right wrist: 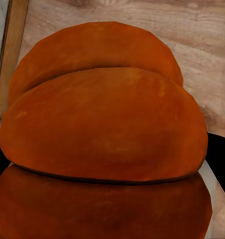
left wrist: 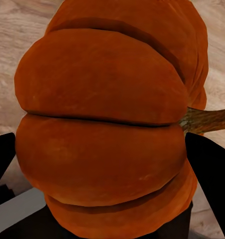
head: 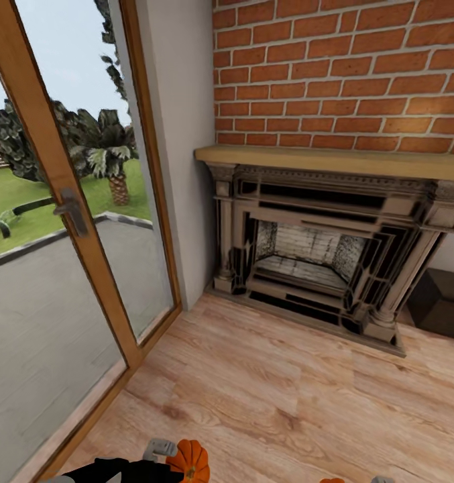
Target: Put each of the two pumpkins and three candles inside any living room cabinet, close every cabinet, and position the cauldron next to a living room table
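Each gripper holds one pumpkin. In the head view, the left pumpkin [head: 190,459], bright orange and ribbed, sits at the bottom edge with my left gripper [head: 176,463] shut on it. The left wrist view shows this pumpkin [left wrist: 102,129] up close with its brown stem, between black fingers [left wrist: 212,174]. A sliver of the other pumpkin [head: 332,480] peeks over the bottom edge beside my right gripper [head: 382,479]. In the right wrist view that pumpkin [right wrist: 102,129] sits between dark fingers [right wrist: 221,159]. The candles, cauldron, table and cabinet are out of view.
A stone fireplace [head: 320,255] with a wooden mantel stands ahead against a brick wall [head: 341,67]. A wood-framed glass door [head: 72,221] onto a terrace runs along the left. A dark brown block [head: 444,302] sits right of the fireplace. Pale wood floor [head: 273,396] lies between.
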Robot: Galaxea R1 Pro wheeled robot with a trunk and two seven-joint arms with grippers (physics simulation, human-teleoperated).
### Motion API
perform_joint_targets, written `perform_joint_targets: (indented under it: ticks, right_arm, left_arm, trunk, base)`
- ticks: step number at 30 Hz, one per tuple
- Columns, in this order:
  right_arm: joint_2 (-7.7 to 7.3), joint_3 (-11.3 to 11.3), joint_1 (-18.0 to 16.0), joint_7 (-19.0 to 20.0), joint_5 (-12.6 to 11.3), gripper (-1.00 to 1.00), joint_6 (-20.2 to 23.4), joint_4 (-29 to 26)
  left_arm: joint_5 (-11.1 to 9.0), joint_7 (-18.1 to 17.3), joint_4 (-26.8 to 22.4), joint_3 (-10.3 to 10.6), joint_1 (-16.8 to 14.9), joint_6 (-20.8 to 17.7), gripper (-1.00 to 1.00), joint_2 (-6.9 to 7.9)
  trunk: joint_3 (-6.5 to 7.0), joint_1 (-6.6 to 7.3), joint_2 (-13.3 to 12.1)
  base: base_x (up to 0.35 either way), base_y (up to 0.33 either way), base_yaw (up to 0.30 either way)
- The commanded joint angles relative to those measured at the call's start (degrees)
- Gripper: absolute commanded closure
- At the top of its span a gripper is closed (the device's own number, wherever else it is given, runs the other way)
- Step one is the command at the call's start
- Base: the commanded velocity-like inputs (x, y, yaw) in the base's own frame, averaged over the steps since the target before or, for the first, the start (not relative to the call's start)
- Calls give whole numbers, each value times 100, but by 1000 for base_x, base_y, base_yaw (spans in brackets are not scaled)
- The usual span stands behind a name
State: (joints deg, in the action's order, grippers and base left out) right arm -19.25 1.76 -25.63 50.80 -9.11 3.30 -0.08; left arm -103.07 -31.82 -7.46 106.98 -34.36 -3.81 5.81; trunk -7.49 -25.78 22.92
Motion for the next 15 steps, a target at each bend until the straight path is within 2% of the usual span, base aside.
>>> perform_joint_targets:
  ticks: [1,10,15]
  right_arm:
    - [0,-9,-2,-6,-3,100,1,0]
    - [0,-9,-4,-5,-3,100,-5,17]
    - [-7,-13,-4,-8,-3,100,-11,17]
  left_arm:
    - [6,9,-1,-6,0,3,100,-1]
    - [6,9,-1,-4,0,3,100,-1]
    - [6,90,16,-2,0,0,100,7]
  trunk:
    - [6,0,0]
    - [63,0,0]
    - [95,0,0]
  base:
    - [334,0,-234]
    - [325,0,-234]
    - [58,0,-233]
